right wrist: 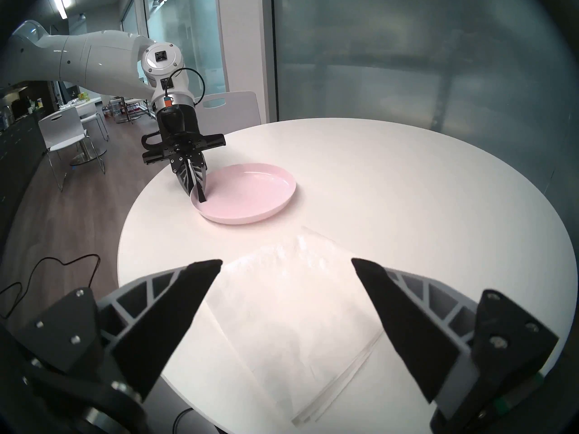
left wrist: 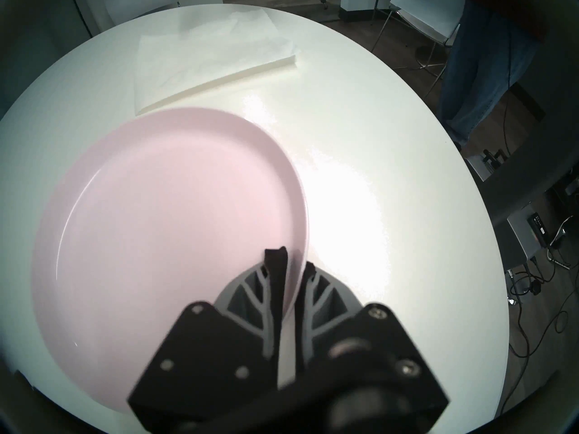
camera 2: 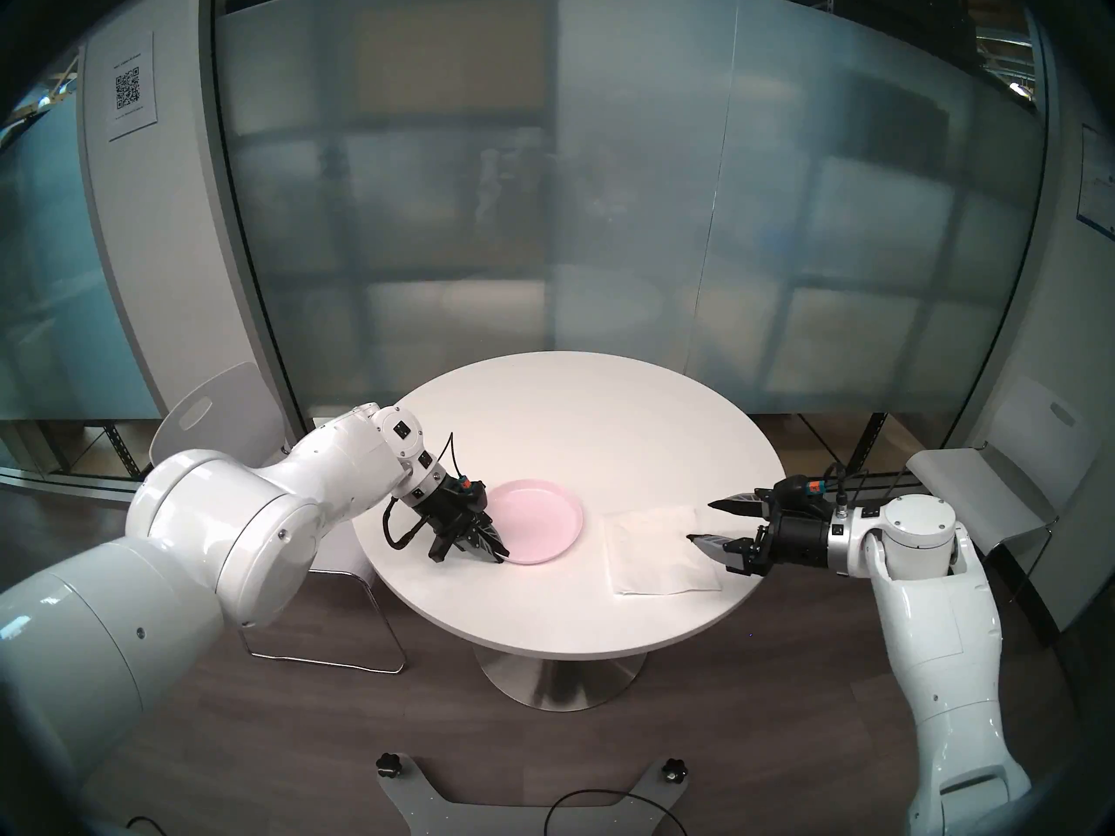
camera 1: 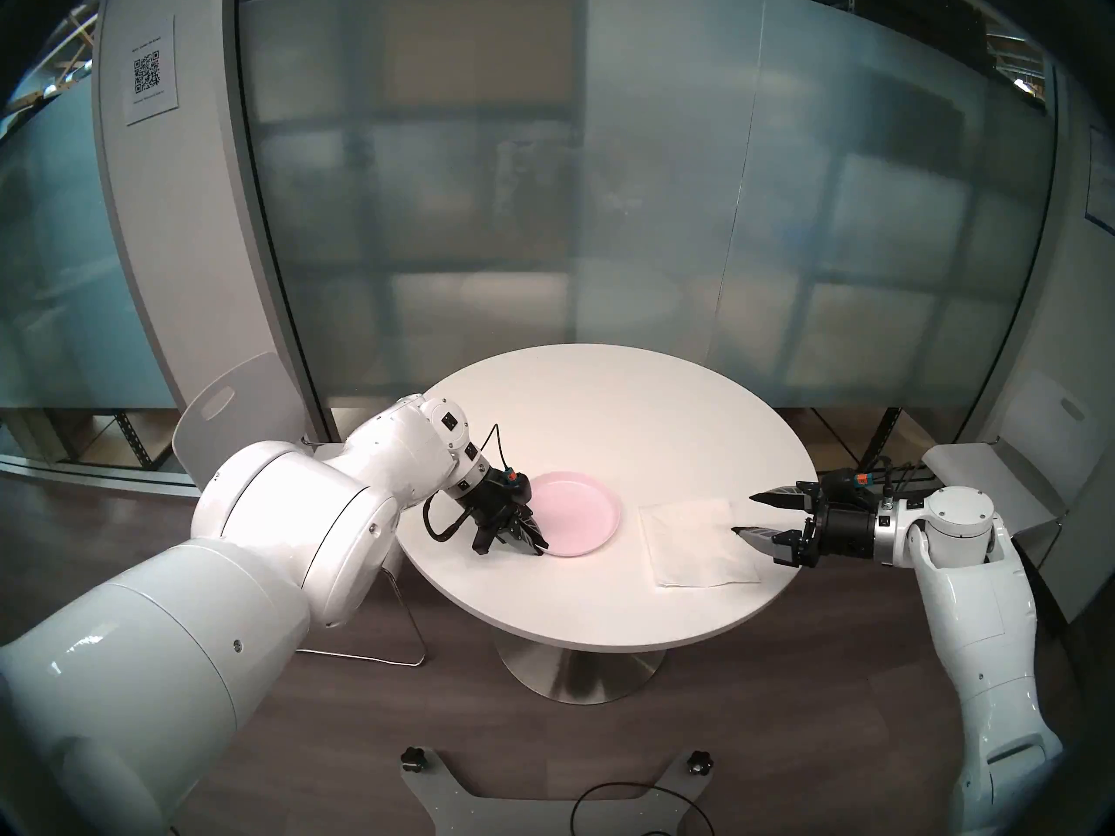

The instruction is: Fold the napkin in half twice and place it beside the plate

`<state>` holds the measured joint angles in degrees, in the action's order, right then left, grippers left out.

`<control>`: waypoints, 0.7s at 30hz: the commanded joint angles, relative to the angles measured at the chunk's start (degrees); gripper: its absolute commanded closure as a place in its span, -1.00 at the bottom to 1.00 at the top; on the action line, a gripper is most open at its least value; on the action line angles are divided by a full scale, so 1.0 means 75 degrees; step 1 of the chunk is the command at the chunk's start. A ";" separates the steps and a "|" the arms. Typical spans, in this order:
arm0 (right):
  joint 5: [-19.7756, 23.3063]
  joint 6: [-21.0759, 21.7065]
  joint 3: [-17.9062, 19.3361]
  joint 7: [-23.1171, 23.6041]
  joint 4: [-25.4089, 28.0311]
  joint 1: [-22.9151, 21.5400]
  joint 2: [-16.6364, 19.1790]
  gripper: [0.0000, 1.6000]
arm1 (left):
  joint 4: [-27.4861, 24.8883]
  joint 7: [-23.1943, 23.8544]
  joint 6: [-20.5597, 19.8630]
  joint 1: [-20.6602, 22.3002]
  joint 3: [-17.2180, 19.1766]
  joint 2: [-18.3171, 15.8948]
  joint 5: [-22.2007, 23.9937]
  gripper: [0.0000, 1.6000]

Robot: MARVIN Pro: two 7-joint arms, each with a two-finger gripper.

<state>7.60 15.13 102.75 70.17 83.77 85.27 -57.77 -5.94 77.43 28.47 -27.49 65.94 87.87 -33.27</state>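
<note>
The pale pink plate [camera 1: 576, 518] [camera 2: 540, 527] [left wrist: 163, 217] [right wrist: 250, 195] lies on the round white table [camera 1: 603, 418], left of centre. My left gripper [camera 1: 539, 545] [camera 2: 501, 552] [left wrist: 293, 264] [right wrist: 196, 195] is shut on the plate's near-left rim, one finger inside the rim and one outside. The white napkin [camera 1: 694, 542] [camera 2: 657, 548] [left wrist: 213, 51] [right wrist: 291, 305] lies flat and folded, with layered edges showing, to the right of the plate and apart from it. My right gripper [camera 1: 743, 514] [camera 2: 700, 521] [right wrist: 286, 261] hovers open over the napkin's right edge, holding nothing.
A white chair [camera 1: 235, 412] stands behind my left arm and another [camera 1: 989, 485] sits off the table's right side. A frosted glass wall [camera 1: 603, 183] runs behind the table. A cable [camera 1: 639, 807] lies on the floor near my base.
</note>
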 commanded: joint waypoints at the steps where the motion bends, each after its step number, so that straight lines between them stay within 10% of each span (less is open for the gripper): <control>1: 0.0028 -0.0006 0.0028 0.0002 0.0079 -0.0099 0.0008 -1.00 | 0.0014 0.0673 0.0067 -0.0446 -0.0074 0.0270 -0.0006 1.00; 21: -0.0051 -0.0041 0.0006 0.0042 0.0058 -0.0134 -0.0025 -1.00 | 0.0004 0.0210 0.0454 -0.0380 -0.0184 0.0059 0.0066 -0.07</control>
<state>7.02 14.87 102.73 70.56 83.70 85.22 -57.89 -6.10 74.13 31.62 -28.20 65.10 87.88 -32.58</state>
